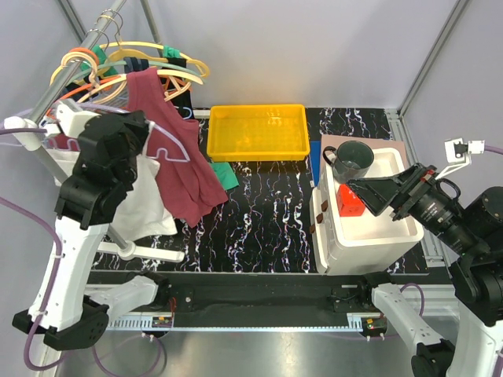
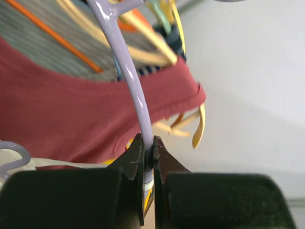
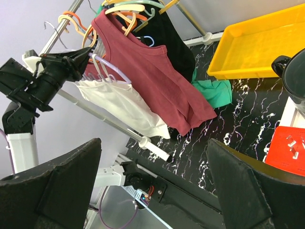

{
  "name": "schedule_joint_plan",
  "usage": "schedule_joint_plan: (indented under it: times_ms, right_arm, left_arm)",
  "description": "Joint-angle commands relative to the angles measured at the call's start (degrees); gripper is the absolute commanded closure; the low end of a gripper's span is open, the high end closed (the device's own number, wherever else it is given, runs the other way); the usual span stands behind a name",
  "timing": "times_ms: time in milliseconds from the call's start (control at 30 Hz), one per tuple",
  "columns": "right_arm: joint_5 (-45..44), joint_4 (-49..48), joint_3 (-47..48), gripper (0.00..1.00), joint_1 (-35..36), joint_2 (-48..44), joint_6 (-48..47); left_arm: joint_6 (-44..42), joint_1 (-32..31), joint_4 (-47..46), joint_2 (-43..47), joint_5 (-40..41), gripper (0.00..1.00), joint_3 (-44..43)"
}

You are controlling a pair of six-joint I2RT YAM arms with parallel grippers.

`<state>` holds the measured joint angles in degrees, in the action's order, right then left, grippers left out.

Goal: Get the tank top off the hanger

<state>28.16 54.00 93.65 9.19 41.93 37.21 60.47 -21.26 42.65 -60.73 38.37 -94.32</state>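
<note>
At the slanted metal clothes rail (image 1: 94,35), the left gripper (image 2: 148,157) is pressed together on the thin lilac plastic hanger (image 2: 133,86), pinching its bar between the black jaws. A white sleeveless tank top (image 1: 149,204) hangs just under that hanger, below the rail. I take it to be the one to come off, though where its straps sit is hard to make out. A dark red tank top (image 1: 185,173) hangs right beside it, also off the rail, apparently from a cream hanger, with the lilac bar crossing its front.

The lilac bar runs outward and down from the rail, and the white cloth drops straight below the pinch. The right gripper (image 1: 369,195) is spread wide and holds nothing, well apart from the rail on the far side. The left arm is much nearer, so the right would have to reach across to pull the cloth.
</note>
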Motion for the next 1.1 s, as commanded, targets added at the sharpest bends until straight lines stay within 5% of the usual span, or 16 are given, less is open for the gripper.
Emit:
schedule_joint_plan:
  times_ms: [0, 333, 667, 767, 933, 1067]
  right_arm:
    - [0.67, -0.38, -0.92, 0.00, -0.23, 0.96, -1.61]
    - [10.76, -0.30, -1.36, 0.00, -0.23, 4.82, -11.62]
    - [16.13, 4.44, 7.58, 0.03, 2.75, 15.36, -20.42]
    - [13.95, 9.43, 13.20, 0.07, 7.93, 20.98, -22.18]
    - [-4.49, 14.90, 23.13, 0.00, 31.73, 30.74, -21.84]
    - [-16.27, 8.95, 23.43, 0.00, 42.57, 33.65, -16.84]
  left_arm:
    - [-0.88, -5.27, -5.56, 2.01, -0.58, 1.00, 4.23]
    - [-2.46, -26.27, -5.30, 5.18, 11.72, 1.00, 9.77]
    - [0.08, -39.12, -3.72, 5.89, 19.37, 1.00, 10.65]
    - [1.93, -42.90, -3.54, 4.66, 20.34, 1.00, 10.56]
    - [4.91, -48.00, -3.10, 0.01, 22.18, 1.00, 7.85]
    - [5.10, -49.84, -1.70, -2.90, 23.85, 1.00, 4.07]
